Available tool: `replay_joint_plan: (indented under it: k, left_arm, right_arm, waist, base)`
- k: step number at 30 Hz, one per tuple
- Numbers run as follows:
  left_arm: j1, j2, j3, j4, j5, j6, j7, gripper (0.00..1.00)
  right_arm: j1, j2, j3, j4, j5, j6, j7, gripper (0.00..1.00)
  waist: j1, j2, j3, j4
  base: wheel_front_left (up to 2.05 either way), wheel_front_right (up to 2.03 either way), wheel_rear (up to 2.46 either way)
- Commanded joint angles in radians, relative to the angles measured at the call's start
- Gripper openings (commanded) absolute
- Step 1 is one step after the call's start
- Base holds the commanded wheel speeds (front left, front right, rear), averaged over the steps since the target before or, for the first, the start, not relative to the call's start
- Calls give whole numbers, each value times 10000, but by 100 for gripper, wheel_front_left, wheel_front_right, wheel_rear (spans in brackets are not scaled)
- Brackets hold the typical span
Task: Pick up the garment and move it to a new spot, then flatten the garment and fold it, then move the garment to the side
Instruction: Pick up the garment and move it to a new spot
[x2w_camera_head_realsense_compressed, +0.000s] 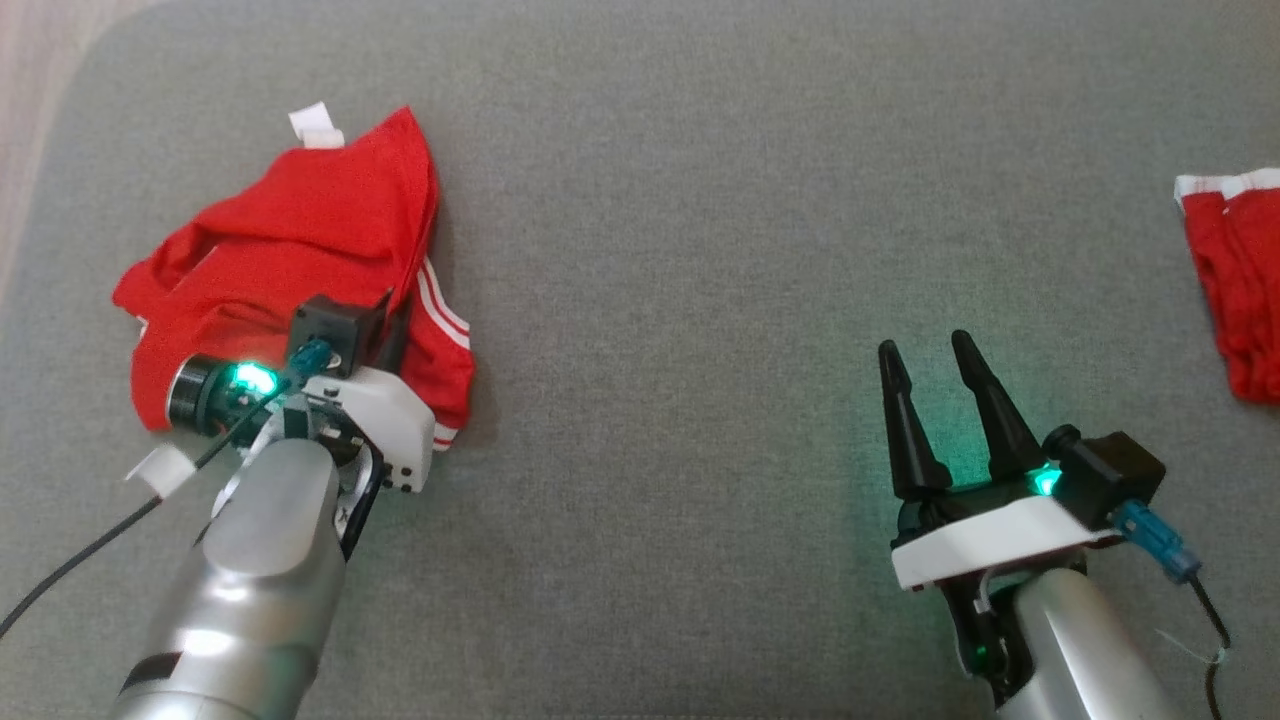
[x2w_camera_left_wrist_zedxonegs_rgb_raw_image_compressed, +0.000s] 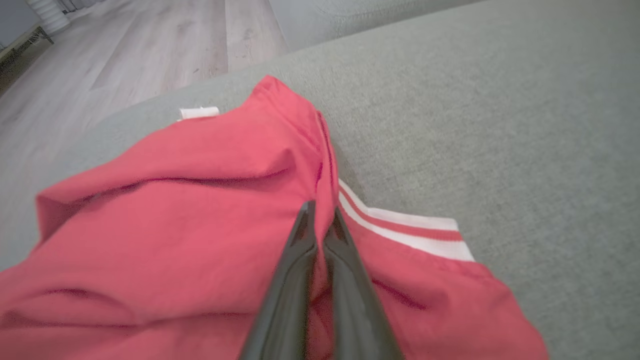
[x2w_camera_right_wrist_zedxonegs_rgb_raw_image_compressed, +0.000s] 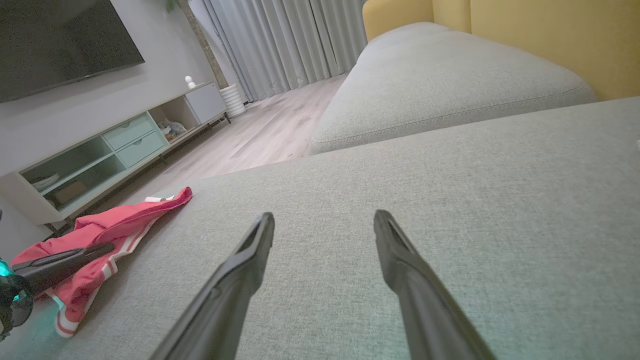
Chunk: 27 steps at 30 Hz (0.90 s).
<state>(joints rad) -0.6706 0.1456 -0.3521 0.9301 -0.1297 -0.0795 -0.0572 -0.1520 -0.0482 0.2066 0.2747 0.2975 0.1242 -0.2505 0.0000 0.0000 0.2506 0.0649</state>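
Observation:
The garment (x2w_camera_head_realsense_compressed: 300, 230) is red with white stripes at its hems and lies crumpled at the left of the grey sofa cushion (x2w_camera_head_realsense_compressed: 680, 250). My left gripper (x2w_camera_left_wrist_zedxonegs_rgb_raw_image_compressed: 320, 216) is shut, pinching a fold of the garment (x2w_camera_left_wrist_zedxonegs_rgb_raw_image_compressed: 175, 215) near its striped edge. In the head view the wrist camera covers most of the left gripper (x2w_camera_head_realsense_compressed: 392, 305), which rests on the cloth. My right gripper (x2w_camera_head_realsense_compressed: 925, 358) stands open above bare cushion at the lower right, with nothing between its fingers (x2w_camera_right_wrist_zedxonegs_rgb_raw_image_compressed: 260, 235). The right wrist view has the garment (x2w_camera_right_wrist_zedxonegs_rgb_raw_image_compressed: 115, 225) far to its left.
A second red cloth with a white band (x2w_camera_head_realsense_compressed: 1235, 280) lies at the cushion's right edge. Wooden floor (x2w_camera_left_wrist_zedxonegs_rgb_raw_image_compressed: 125, 50) runs beyond the cushion's left edge. Another grey cushion (x2w_camera_right_wrist_zedxonegs_rgb_raw_image_compressed: 440, 85), a yellow backrest (x2w_camera_right_wrist_zedxonegs_rgb_raw_image_compressed: 550, 35) and a low cabinet (x2w_camera_right_wrist_zedxonegs_rgb_raw_image_compressed: 115, 145) stand farther off.

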Motion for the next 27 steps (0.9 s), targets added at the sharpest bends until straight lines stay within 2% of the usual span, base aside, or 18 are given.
replay_joint_plan:
  k: [1, 9, 17, 23, 27]
  left_arm:
    - [-431, 261, 363, -224, -129, 22, -215, 0]
    - [-532, 25, 611, -777, -667, -88, -1257, 0]
    - [-494, -432, 330, -2475, -855, -102, -1320, 0]
    - [-290, -878, -535, -4115, -1186, -85, -717, 0]
    - [-57, -945, -1640, -5041, -1845, 162, -312, 0]
  right_arm:
    - [-138, -20, 220, -241, -62, 65, -112, 100]
    - [-35, -20, 449, -4, 120, 65, -112, 100]
    - [86, -20, 682, 18, 341, 65, -112, 100]
    - [26, -20, 783, -50, 491, 65, -113, 100]
    - [-76, -20, 951, -112, 636, 65, -113, 100]
  waist:
    - [0, 0, -141, 41]
    - [0, 0, -972, -98]
    - [0, 0, -1516, -652]
    - [0, 0, -1501, -1297]
    - [0, 0, -1363, -1851]
  base:
    - [0, 0, 0]
    - [0, 0, 0]
    - [0, 0, 0]
    - [0, 0, 0]
    - [0, 0, 0]
